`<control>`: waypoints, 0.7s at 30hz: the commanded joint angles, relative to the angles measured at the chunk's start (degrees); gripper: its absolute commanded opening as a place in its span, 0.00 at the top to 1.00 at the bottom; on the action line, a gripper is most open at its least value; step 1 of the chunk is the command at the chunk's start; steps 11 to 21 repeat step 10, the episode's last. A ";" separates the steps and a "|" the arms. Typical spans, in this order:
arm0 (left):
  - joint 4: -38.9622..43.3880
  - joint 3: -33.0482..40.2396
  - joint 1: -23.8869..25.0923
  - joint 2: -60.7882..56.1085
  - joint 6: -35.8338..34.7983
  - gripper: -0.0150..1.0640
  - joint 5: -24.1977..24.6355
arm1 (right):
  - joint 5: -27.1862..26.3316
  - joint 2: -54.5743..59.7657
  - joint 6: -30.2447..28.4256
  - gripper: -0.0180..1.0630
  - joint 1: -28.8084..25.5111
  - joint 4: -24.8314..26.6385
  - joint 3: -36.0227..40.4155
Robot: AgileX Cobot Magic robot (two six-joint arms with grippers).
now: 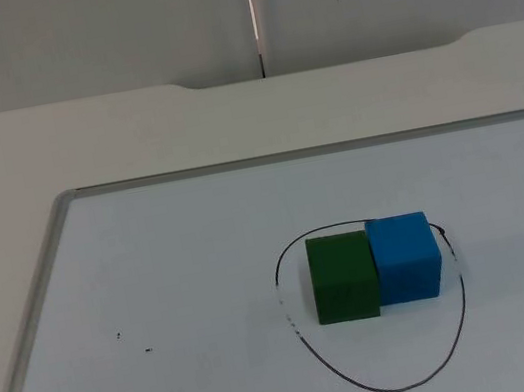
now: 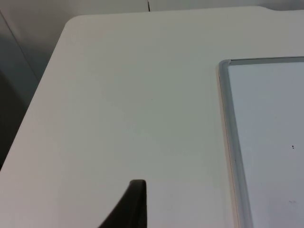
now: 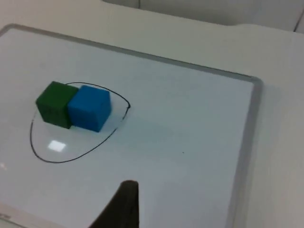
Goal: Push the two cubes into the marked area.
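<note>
My right gripper [image 3: 124,209] hangs over the whiteboard [image 3: 199,142], well back from the 2 cubes, and my left gripper [image 2: 130,206] waits over the bare table top [image 2: 118,95] just beside the whiteboard's metal frame [image 2: 227,123]. For each I see 1 black fingertip, so I cannot tell whether either is wide or narrow.

Ahead of my right gripper, the green cube [image 1: 343,276] and the blue cube [image 1: 406,258] sit touching, side by side, inside the hand-drawn black loop [image 1: 377,386]. The green one is clearly within the line. The blue one is the tight case: its far side sits just inside the line, near where the loop's stroke ends in a small tail.

I judge the pushing as done or nearly done, so the danger now is a needless touch. If I nudge the blue cube inward, it presses on the green one and the pair moves together; too strong a push sends the green cube toward the opposite line. The board looks slick and glossy, so a cube may slide on after contact ends. An off-centre push would likely spin a cube and swing 1 corner across the line.
</note>
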 commanded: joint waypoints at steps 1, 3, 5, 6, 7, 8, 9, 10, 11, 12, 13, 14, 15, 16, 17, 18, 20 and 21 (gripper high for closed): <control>-0.27 0.29 0.07 -0.23 -0.04 0.01 -0.18 | -0.07 -0.19 -0.17 0.01 -1.84 -0.11 0.18; -0.27 0.29 0.07 -0.23 -0.04 0.01 -0.18 | -0.07 -0.19 -0.17 0.01 -3.98 -0.11 0.18; -0.27 0.29 0.07 -0.23 -0.04 0.01 -0.18 | -0.07 -0.19 -0.17 0.01 -5.61 -0.11 0.18; -0.27 0.29 0.07 -0.23 -0.04 0.01 -0.18 | -0.07 -0.19 -0.17 0.01 -6.24 -0.11 0.18; -0.27 0.29 0.07 -0.23 -0.04 0.01 -0.18 | -0.07 -0.19 -0.17 0.01 -6.24 -0.11 0.18; -0.27 0.29 0.07 -0.23 -0.04 0.01 -0.18 | -0.07 -0.19 -0.17 0.01 -6.85 -0.11 0.18; -0.27 0.29 0.07 -0.23 -0.04 0.01 -0.18 | -0.07 -0.19 -0.17 0.01 -7.26 -0.11 0.18; -0.27 0.29 0.07 -0.23 -0.04 0.01 -0.18 | -0.07 -0.19 -0.17 0.01 -7.94 -0.11 0.18; -0.27 0.29 0.07 -0.23 -0.04 0.01 -0.18 | -0.07 -0.19 -0.17 0.01 -7.94 -0.11 0.18; -0.27 0.29 0.07 -0.23 -0.04 0.01 -0.18 | -0.07 -0.19 -0.17 0.01 -7.94 -0.11 0.18; -0.27 0.29 0.07 -0.23 -0.04 0.01 -0.18 | -0.07 -0.19 -0.17 0.01 -7.94 -0.11 0.18; -0.27 0.29 0.07 -0.23 -0.04 0.01 -0.18 | -0.07 -0.19 -0.17 0.01 -7.94 -0.11 0.18; -0.27 0.29 0.07 -0.23 -0.04 0.01 -0.18 | -0.07 -0.19 -0.17 0.01 -7.94 -0.11 0.18; -0.27 0.29 0.07 -0.23 -0.04 0.01 -0.18 | -0.07 -0.19 -0.17 0.01 -7.94 -0.11 0.18; -0.27 0.29 0.07 -0.23 -0.04 0.01 -0.18 | -0.07 -0.19 -0.17 0.01 -7.94 -0.11 0.18; -0.27 0.29 0.07 -0.23 -0.04 0.01 -0.18 | -0.07 -0.19 -0.17 0.01 -7.94 -0.11 0.18; -0.27 0.29 0.07 -0.23 -0.04 0.01 -0.18 | -0.07 -0.19 -0.17 0.01 -7.94 -0.11 0.18; -0.27 0.29 0.07 -0.23 -0.04 0.01 -0.18 | -0.07 -0.19 -0.17 0.01 -7.94 -0.11 0.18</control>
